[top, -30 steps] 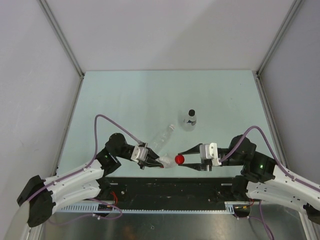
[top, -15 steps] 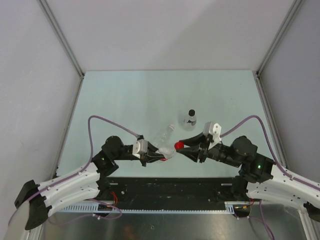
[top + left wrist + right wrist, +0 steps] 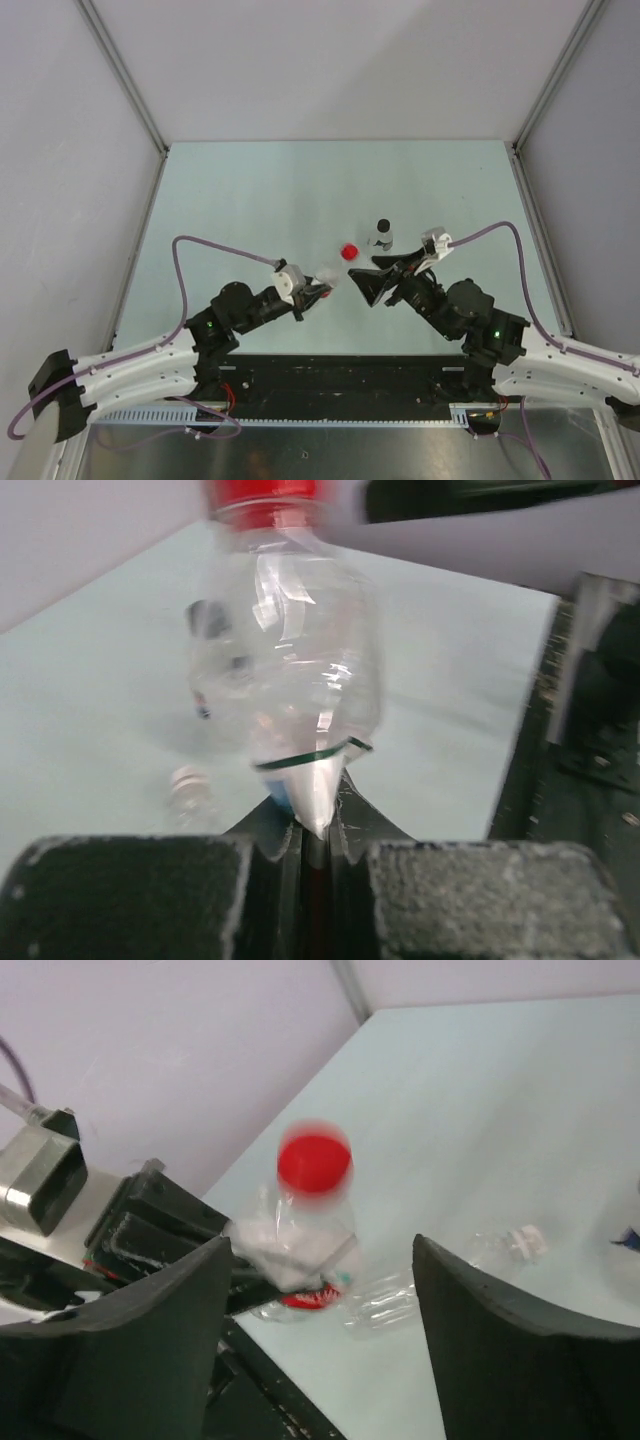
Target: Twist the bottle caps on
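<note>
My left gripper [image 3: 310,293] is shut on the crushed base of a clear bottle [image 3: 290,660] and holds it off the table, neck pointing away. A red cap [image 3: 348,251] sits on its neck and also shows in the right wrist view [image 3: 315,1163]. My right gripper [image 3: 362,280] is open, its fingers to the right of this bottle without touching it [image 3: 322,1250]. A second clear bottle [image 3: 400,1300] lies on the table behind, with a white cap [image 3: 522,1240] on it. A third bottle with a black cap [image 3: 380,237] stands upright farther back.
The pale green table [image 3: 250,200] is walled by grey panels at the back and both sides. The black base rail [image 3: 340,375] runs along the near edge under both arms.
My left gripper has swung the bottle up and away, so the red cap moved toward the table's middle. My right gripper has let go of the red cap and opened.
</note>
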Robot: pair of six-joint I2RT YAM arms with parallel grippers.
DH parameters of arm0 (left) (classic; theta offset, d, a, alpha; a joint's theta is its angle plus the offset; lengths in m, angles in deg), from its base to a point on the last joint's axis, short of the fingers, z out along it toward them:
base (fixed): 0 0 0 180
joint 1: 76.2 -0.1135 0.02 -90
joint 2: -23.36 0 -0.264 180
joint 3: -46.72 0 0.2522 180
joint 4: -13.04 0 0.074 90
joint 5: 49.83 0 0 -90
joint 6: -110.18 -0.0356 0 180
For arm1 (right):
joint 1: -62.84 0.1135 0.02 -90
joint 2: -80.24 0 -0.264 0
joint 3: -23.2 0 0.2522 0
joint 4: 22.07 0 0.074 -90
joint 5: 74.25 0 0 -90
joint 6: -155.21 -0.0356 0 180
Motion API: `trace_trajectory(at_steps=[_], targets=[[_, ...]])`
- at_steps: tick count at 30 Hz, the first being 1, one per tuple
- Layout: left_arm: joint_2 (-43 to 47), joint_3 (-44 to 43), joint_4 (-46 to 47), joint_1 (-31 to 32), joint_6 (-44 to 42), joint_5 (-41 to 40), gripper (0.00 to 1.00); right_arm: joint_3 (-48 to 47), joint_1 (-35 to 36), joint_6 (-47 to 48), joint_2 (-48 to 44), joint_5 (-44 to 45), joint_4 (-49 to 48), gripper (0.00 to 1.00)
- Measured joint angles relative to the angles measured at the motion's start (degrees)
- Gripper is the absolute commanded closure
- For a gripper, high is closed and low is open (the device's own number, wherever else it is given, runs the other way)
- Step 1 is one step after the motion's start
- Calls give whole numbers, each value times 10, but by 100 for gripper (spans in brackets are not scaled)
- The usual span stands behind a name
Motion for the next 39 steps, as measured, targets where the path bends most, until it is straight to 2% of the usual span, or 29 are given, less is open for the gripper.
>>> trace_trajectory(at_steps=[2, 4, 8, 12, 17, 18, 19, 20, 21, 23, 25, 29, 36, 39], targets=[[1, 0, -3, -4, 12, -58, 93, 6, 0, 3, -17, 27, 10, 3], [0, -4, -26, -29, 41, -103, 89, 8, -1, 11, -44, 69, 32, 1], [-41, -40, -98, -130, 98, -148, 84, 8, -6, -1, -93, 176, 89, 1], [-125, -79, -160, -223, 150, -155, 75, 8, -18, -48, -114, 277, 185, 1], [-217, -86, -209, -268, 195, -128, 60, 8, -30, -84, -122, 336, 271, 1], [-230, -87, -218, -270, 200, -124, 55, 8, -32, -86, -121, 341, 278, 1], [-242, -89, -226, -272, 206, -119, 43, 8, -33, -87, -121, 345, 286, 1], [-250, -90, -230, -274, 213, -112, 24, 8, -34, -88, -121, 349, 294, 1], [-254, -90, -234, -275, 215, -109, 12, 8, -35, -89, -121, 351, 299, 1], [-253, -92, -244, -276, 230, -99, 4, 8, -36, -90, -121, 355, 306, 1], [-244, -92, -250, -277, 235, -95, 1, 8, -37, -91, -121, 357, 310, 1], [-165, -92, -274, -277, 242, -96, 1, 8, -41, -92, -122, 361, 314, 1], [138, -92, -280, -277, 257, -153, 1, 8, -56, -91, -124, 370, 327, 1], [236, -92, -276, -277, 269, -195, 1, 8, -60, -85, -123, 372, 330, 1]])
